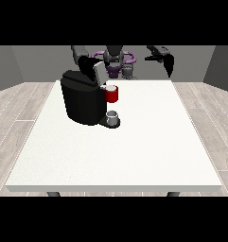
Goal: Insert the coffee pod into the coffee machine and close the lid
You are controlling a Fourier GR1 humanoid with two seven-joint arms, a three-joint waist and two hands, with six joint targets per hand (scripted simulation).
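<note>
The black coffee machine (82, 101) stands on the left half of the white table (148, 142). Its grey lid (97, 72) is tilted up at the top. Below the lid the red pod holder (112, 95) juts out, with a pale coffee pod (110, 87) seated in its top. A small grey cup (113, 117) rests on the machine's base. The hand at the view's left (86, 63) is right behind the raised lid, touching or nearly touching it. The hand at the view's right (168, 62) hangs in the air over the table's far right edge, fingers straight and pointing down, holding nothing.
The robot's torso (116, 59) is behind the table's far edge. The white tabletop stretches wide in front of and to the right of the machine. Wooden floor surrounds the table.
</note>
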